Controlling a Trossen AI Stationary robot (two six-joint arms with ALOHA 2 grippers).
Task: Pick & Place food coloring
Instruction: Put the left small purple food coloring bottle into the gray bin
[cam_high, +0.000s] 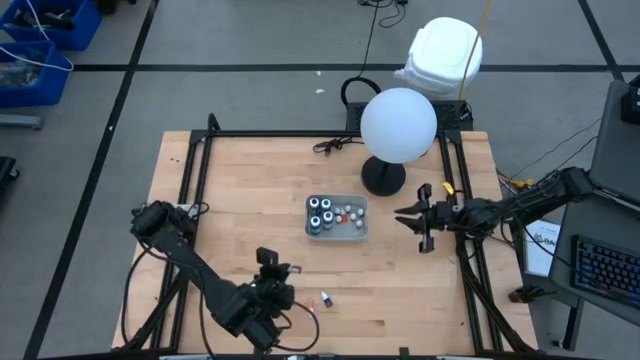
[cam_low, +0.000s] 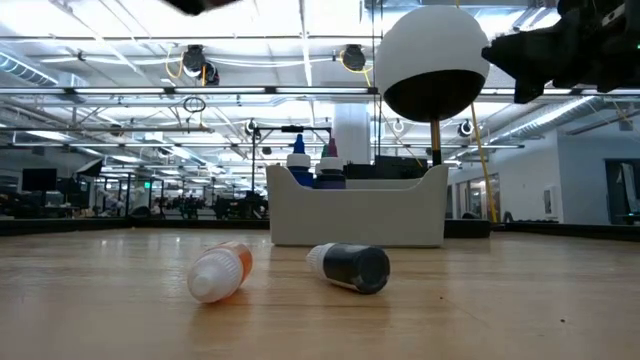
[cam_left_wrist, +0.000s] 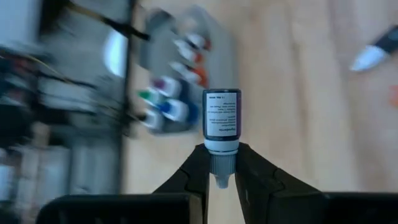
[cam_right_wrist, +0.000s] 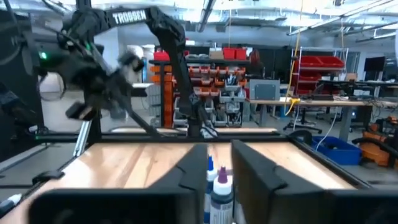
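Observation:
My left gripper (cam_high: 270, 262) is near the table's front edge, shut on a small dark bottle with a white cap (cam_left_wrist: 222, 115). A grey tray (cam_high: 336, 217) at mid-table holds several white-capped dropper bottles and larger dark bottles with pointed coloured tips; it also shows in the left wrist view (cam_left_wrist: 180, 74). Two more bottles lie on their sides on the wood, an orange one (cam_low: 222, 272) and a dark one (cam_low: 350, 267); the high view shows them in front of the tray (cam_high: 325, 298). My right gripper (cam_high: 410, 217) is open and empty, just right of the tray, pointing at it. My left gripper pinches the dark bottle at its white cap and neck (cam_left_wrist: 221, 149) between the two fingertips. The bottle sticks out beyond the fingers, in line with them, its bottom end away from the gripper. It is clear of the table.
A lamp with a large white globe (cam_high: 398, 123) and a dark round base (cam_high: 383, 177) stands behind the tray, toward the right. A black metal frame (cam_high: 200, 160) runs along the table's edges. Bare wood lies left of the tray.

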